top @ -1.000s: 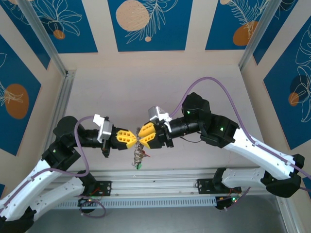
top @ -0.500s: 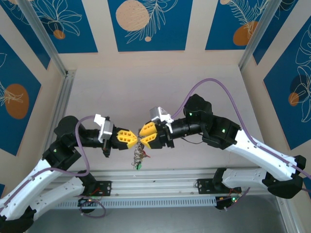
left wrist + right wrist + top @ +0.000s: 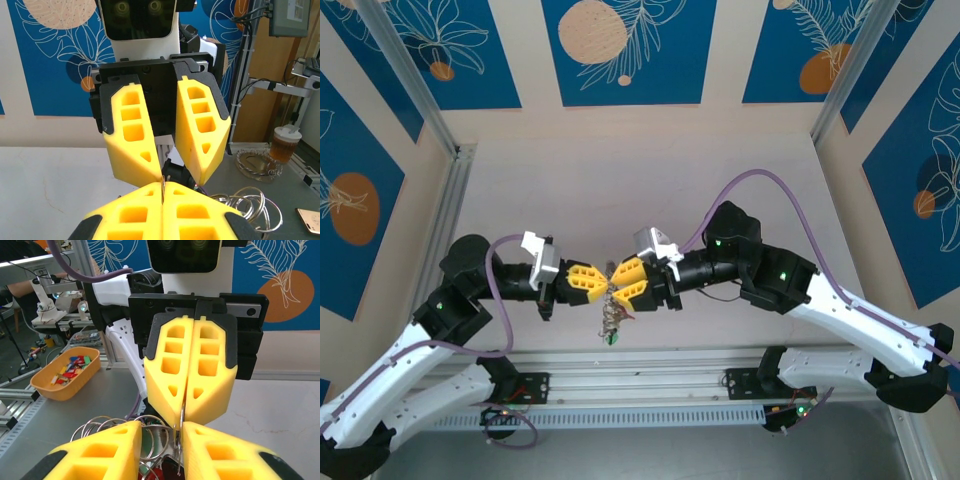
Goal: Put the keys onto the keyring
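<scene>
Your left gripper (image 3: 603,284) is clenched on the keyring (image 3: 610,314); keys (image 3: 607,338) dangle just below it; your right gripper (image 3: 616,287), tip-to-tip opposite, is part open.

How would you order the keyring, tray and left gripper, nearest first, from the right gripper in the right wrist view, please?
1. keyring: at the right gripper's fingertips.
2. left gripper: straight ahead, tip to tip.
3. tray: far off, at the left.
</scene>
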`<state>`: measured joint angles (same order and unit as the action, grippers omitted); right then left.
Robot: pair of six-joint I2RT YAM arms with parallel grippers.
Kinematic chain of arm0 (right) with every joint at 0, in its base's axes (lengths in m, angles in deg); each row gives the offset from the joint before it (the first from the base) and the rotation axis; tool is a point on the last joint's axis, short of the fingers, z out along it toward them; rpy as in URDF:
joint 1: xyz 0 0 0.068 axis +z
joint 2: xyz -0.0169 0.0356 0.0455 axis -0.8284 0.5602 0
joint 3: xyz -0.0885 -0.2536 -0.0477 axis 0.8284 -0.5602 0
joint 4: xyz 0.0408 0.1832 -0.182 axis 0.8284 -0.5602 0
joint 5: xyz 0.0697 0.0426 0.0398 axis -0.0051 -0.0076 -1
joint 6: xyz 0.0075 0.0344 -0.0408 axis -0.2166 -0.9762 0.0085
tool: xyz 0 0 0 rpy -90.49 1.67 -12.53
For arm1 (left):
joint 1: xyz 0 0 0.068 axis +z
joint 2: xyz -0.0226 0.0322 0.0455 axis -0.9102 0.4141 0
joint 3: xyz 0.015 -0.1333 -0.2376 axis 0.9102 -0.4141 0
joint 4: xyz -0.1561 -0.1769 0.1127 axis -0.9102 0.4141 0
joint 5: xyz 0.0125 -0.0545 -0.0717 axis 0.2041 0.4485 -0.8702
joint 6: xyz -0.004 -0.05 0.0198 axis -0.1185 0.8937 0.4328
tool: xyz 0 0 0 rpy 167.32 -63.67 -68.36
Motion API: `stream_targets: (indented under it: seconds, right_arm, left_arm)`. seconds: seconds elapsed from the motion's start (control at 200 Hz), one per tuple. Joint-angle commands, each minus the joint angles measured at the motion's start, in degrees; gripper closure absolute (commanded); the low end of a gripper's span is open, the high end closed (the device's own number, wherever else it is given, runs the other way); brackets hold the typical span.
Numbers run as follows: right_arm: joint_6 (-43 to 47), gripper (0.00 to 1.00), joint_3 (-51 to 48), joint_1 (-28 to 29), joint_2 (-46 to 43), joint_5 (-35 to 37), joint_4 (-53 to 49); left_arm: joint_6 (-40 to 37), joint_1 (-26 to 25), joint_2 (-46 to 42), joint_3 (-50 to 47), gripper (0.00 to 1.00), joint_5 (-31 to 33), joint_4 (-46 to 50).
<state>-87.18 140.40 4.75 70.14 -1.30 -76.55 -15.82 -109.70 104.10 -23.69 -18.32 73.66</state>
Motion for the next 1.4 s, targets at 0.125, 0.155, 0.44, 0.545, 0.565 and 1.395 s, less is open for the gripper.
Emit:
stream_targets:
  seconds: [0.125, 0.155, 0.44, 0.545, 0.565, 1.395]
  right_arm:
    - [1.24, 0.77, 0.39, 0.42, 1.19, 0.45, 0.60]
    - [1.26, 0.78, 0.41, 0.40, 1.19, 0.53, 0.60]
    - [1.13, 0.80, -0.72, 0.35, -0.09, 1.03, 0.69]
    - [1.21, 0.78, -1.38, 0.43, -0.35, 1.49, 1.23]
    - [1.20, 0.78, -1.48, 0.46, -0.39, 1.47, 1.43]
    - [1.18, 1.00, -6.48, 0.57, -4.29, 2.89, 11.82]
  left_arm:
    - [-0.34, -0.78, -0.35, 1.15, 1.00, 0.38, -3.03]
    - [-0.36, -0.77, -0.36, 1.14, 1.00, 0.38, -3.13]
    - [0.03, -0.92, -1.18, 0.62, 1.00, 0.89, -4.08]
    - [1.14, -0.90, -1.49, -0.03, 1.00, 0.75, -5.88]
    - [1.39, -0.94, -1.52, -0.29, 1.00, 0.77, -6.25]
    - [12.40, -0.93, -1.47, -7.55, 1.00, -0.54, -25.22]
